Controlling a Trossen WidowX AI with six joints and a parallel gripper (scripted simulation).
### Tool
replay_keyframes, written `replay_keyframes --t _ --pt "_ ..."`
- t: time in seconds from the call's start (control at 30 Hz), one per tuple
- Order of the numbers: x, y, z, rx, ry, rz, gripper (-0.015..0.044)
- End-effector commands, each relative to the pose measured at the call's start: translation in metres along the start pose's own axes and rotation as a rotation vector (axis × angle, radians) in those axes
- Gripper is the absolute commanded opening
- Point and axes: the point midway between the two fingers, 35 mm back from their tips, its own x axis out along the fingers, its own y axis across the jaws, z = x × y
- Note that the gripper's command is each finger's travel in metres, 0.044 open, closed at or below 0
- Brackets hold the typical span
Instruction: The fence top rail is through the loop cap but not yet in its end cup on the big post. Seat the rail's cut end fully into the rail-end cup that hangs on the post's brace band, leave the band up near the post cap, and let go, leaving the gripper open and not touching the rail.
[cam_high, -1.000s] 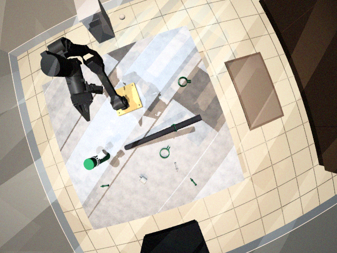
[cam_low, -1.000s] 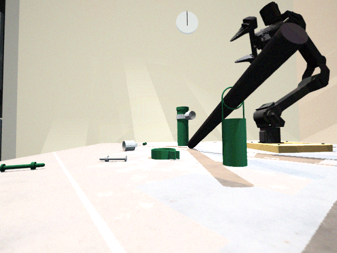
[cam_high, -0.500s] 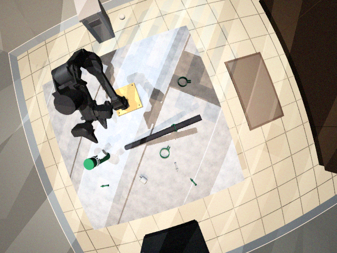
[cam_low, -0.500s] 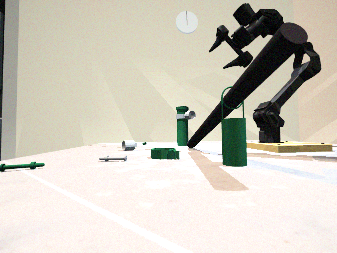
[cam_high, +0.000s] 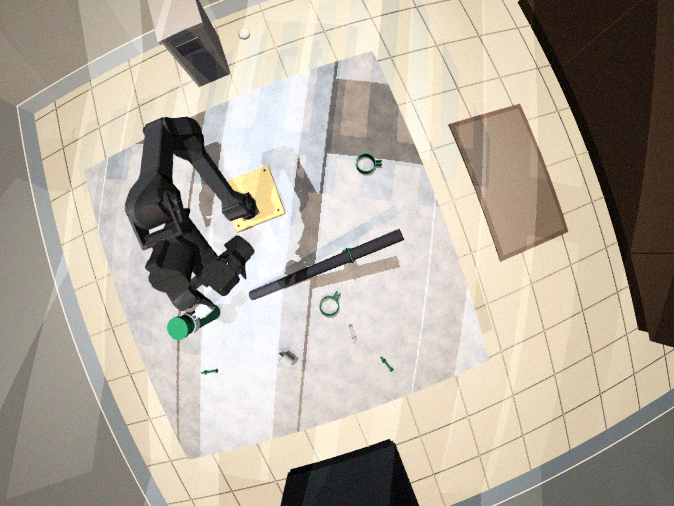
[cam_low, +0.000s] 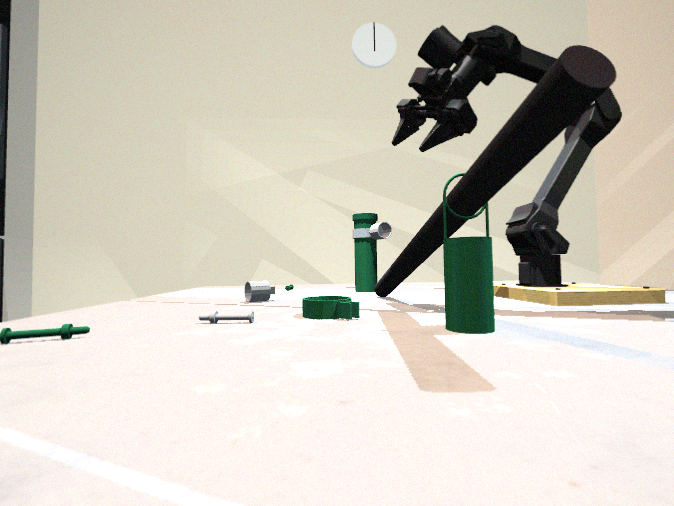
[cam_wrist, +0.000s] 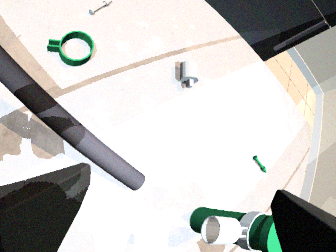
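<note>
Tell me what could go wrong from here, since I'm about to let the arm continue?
The long dark round rail slants through the thin green wire loop, so lifting its low end might drag the loop. The silvery cup sits well above that end, so a low approach could knock the band.
</note>
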Motion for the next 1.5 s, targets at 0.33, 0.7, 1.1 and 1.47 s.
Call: replay_keyframes --t 0.33,0.7,1.1,1.47 --pt "0.068 0.012 0.0 0.629 0.16 0.119 0.044" --pt "0.073 0.001 -0.008 0.453 0.171 0.149 0.044" --pt "0.087 -0.051 -0.056 -0.351 0.103 0.309 0.044" --pt "0.087 -0.091 -0.103 -0.739 -0.036 0.35 0.044"
